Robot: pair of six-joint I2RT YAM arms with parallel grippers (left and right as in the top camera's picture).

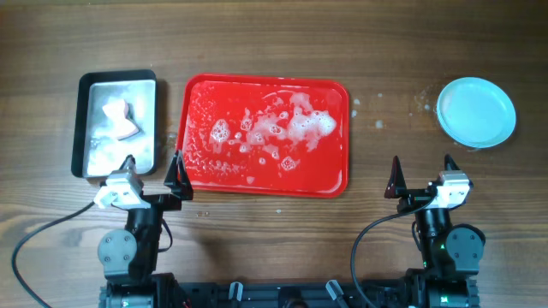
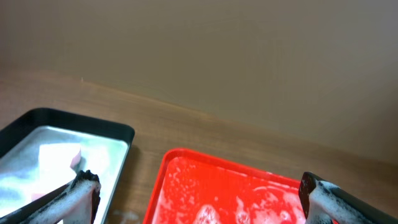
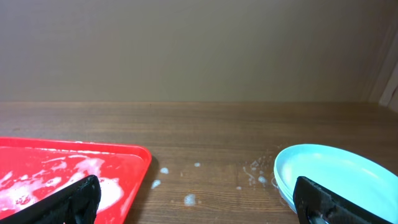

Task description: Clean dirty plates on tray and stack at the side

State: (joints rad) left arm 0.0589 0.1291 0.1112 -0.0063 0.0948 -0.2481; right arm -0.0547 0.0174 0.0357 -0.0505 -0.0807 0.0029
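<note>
pale-blue plates (image 1: 476,112) on table, well right of foamy red tray (image 1: 325,175); left gripper (image 1: 153,162), right gripper (image 1: 421,164): fingers spread, empty.

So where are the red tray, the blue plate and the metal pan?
red tray (image 1: 321,175): overhead view, bare floor near its right corner.
blue plate (image 1: 476,112): overhead view, its middle.
metal pan (image 1: 120,77): overhead view, its black top rim.

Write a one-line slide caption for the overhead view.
Foamy red tray bare of plates, pale-blue plate off to the right, sponge in the metal pan, left gripper and right gripper both open.
</note>
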